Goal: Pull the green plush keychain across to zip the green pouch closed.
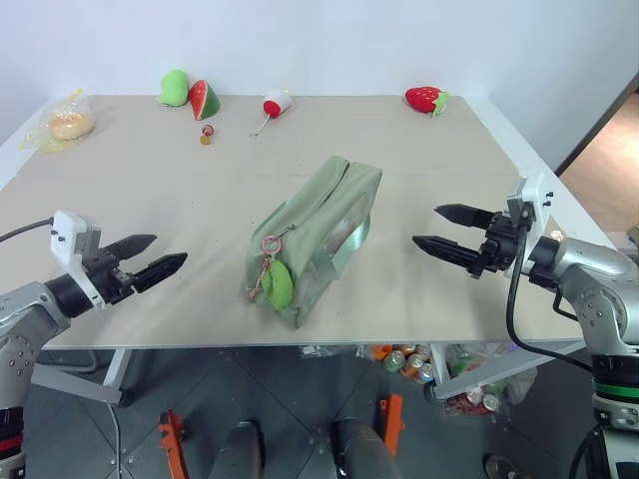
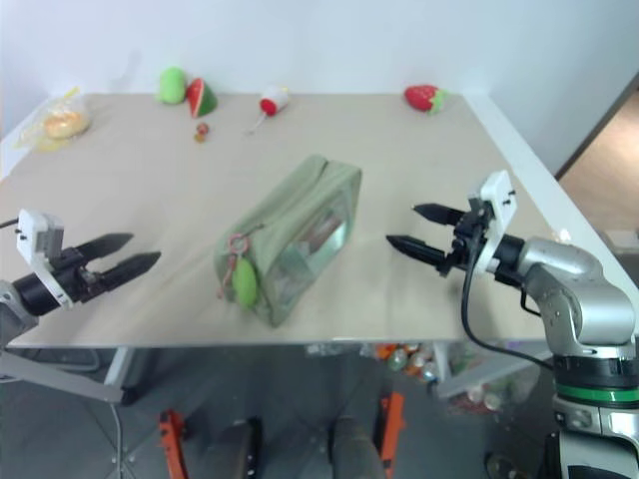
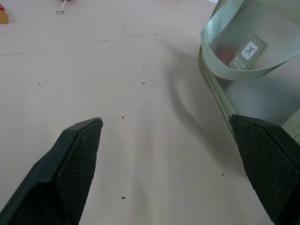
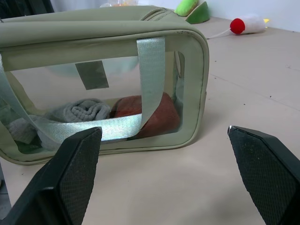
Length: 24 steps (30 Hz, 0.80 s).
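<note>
left gripper [image 1: 160, 255]: fingers spread wide, empty.
right gripper [image 1: 439, 229]: same.
green plush keychain [image 1: 279, 283]: dangles off green pouch [image 1: 318, 230]'s near end.
risk: you tug it without bracing, pouch slides along desk [image 1: 150, 190].

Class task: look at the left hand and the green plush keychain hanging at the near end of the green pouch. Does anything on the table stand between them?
Nothing visible does. Bare table separates the open left hand from the green plush keychain, which hangs at the near end of the green pouch.
</note>
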### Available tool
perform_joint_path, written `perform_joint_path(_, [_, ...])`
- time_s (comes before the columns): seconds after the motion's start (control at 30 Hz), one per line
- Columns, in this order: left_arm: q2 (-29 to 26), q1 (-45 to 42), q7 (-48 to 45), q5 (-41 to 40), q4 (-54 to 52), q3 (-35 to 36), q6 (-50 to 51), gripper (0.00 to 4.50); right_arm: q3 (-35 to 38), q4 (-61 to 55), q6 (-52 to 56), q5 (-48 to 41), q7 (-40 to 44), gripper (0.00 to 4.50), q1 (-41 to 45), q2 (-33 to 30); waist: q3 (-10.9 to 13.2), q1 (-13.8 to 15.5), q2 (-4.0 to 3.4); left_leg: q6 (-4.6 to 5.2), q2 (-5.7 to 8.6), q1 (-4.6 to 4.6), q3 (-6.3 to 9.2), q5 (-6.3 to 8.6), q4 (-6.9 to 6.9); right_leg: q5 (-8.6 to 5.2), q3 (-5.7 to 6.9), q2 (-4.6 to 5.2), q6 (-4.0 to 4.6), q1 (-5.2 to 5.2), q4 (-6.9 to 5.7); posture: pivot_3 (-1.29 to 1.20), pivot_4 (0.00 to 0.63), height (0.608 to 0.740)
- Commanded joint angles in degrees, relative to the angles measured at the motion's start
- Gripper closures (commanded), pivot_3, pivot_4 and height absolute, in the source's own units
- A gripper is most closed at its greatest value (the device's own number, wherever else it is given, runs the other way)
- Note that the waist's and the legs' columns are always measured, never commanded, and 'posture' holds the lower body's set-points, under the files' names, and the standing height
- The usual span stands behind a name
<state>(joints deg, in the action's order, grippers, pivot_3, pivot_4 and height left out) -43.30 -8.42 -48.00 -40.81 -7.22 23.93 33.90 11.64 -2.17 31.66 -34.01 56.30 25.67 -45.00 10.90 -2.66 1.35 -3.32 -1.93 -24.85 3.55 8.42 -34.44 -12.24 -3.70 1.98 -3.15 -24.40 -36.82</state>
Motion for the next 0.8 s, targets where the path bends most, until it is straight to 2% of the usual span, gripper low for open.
perform_joint_path(0.03, [-1.34,-1.95,-1.06,-0.66,-0.42,0.63,-0.19,0.00,-0.51,-2.09,-0.87,0.83,1.45,0.04,2.50,-1.80,0.00,0.00,0.00,0.00,0.00,0.00,0.00,0.00,0.00,0.00,0.00,0.00,0.00,0.00,0.00,0.00,0.150,0.739])
perform_joint_path(0.33, [-3.37,-12.63,-3.02,-6.56,-2.11,0.00,4.94,0.00,-7.30,-1.02,-4.44,4.99,9.34,0.04,13.28,-4.99,0.04,-0.01,0.03,0.01,0.00,0.02,-0.06,-0.01,-0.05,0.05,-0.03,0.00,-0.05,0.00,-0.01,0.00,0.150,0.739])
perform_joint_path(0.43, [-4.45,-16.38,-3.99,-7.06,-3.41,-2.11,6.44,0.00,-10.14,0.28,-6.30,6.38,13.49,0.04,19.54,-5.10,0.08,-0.11,0.05,0.01,-0.01,0.00,-0.06,0.00,-0.01,0.04,-0.04,-0.01,-0.07,-0.04,-0.01,0.00,0.150,0.739])
perform_joint_path(0.63, [-6.39,-22.14,-7.71,-6.67,-3.75,-6.24,7.12,0.00,-18.62,4.39,-13.67,11.49,23.01,0.04,31.60,-1.92,0.11,-0.19,0.05,0.02,-0.01,0.03,-0.09,0.01,0.02,0.03,-0.06,-0.02,-0.09,-0.04,-0.03,0.00,0.150,0.739])
perform_joint_path(0.8, [-5.84,-24.17,-8.67,-8.04,-4.84,-7.26,7.84,0.00,-24.72,10.48,-21.34,16.66,28.88,0.04,37.81,2.75,0.12,-0.20,0.07,0.02,-0.04,0.04,-0.11,0.01,0.01,0.03,-0.08,-0.04,-0.10,-0.05,-0.06,0.00,0.150,0.739])
